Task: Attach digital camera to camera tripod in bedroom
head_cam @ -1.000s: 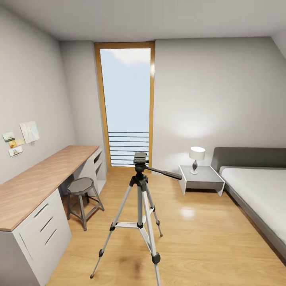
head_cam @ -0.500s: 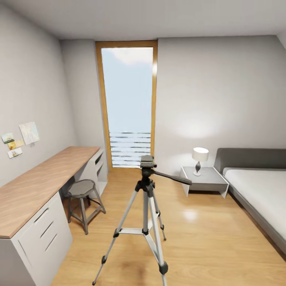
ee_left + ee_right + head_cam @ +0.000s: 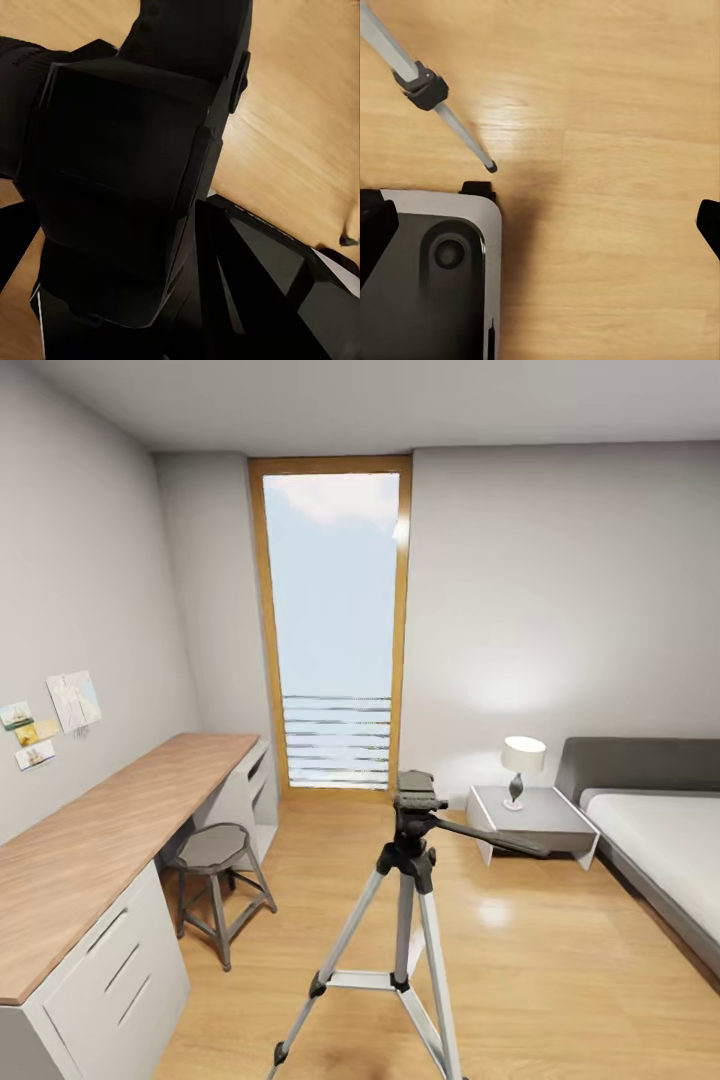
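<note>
The tripod (image 3: 405, 900) stands low in the frame, just right of centre, on the wood floor (image 3: 540, 970) of the bedroom, its black head and pan handle aimed toward the right. One leg foot (image 3: 435, 105) crosses the upper left of the right wrist view, over bare floor.

The step in hand looks like the approach: the robot faces the tripod, and its head plate carries nothing. A large black block (image 3: 127, 195) sits close against the left wrist camera. It may be the camera in the left end effector, but I cannot tell that, nor whether those fingers are clenched or released. The right end effector's state cannot be told either.

Next, I judge, an arm must rise into the head view and bring the camera down squarely onto the head plate.

Counted: one tripod, one stool (image 3: 215, 850), one surface (image 3: 90, 840) at the left, one lamp (image 3: 523, 758), one nightstand (image 3: 545, 815), one bed (image 3: 660, 840).
</note>
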### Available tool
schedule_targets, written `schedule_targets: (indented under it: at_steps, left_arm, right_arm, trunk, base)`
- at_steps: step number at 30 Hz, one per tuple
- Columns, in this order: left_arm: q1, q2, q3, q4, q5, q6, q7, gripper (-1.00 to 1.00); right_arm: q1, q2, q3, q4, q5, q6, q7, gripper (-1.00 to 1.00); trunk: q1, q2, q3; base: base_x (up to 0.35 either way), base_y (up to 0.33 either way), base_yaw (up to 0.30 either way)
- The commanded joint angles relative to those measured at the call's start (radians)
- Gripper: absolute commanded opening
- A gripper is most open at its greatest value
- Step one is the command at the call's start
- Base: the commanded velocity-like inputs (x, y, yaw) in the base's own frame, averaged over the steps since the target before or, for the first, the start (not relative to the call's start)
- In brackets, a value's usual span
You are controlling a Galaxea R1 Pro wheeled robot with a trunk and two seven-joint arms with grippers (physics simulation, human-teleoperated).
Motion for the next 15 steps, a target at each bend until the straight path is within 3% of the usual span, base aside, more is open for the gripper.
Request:
schedule_targets:
  at_steps: [1,8,15]
  left_arm:
    - [0.000,0.000,-0.009,0.000,0.006,0.003,0.004,-1.00]
    - [0.000,0.001,-0.008,0.000,0.006,0.003,0.004,-1.00]
    - [0.000,0.001,-0.008,0.000,0.006,0.003,0.004,-1.00]
  right_arm:
    - [-0.001,-0.001,-0.009,0.003,0.008,-0.006,0.002,1.00]
    - [-0.001,-0.001,-0.009,0.003,0.007,-0.007,0.002,1.00]
    - [-0.001,0.000,-0.008,0.003,0.006,0.001,0.002,1.00]
  trunk:
    - [0.001,-0.001,0.000]
    - [0.001,-0.001,0.000]
    - [0.001,-0.001,0.001]
  base:
    - [0.156,0.123,0.000]
    - [0.065,0.051,-0.011]
    - [0.012,0.009,-0.146]
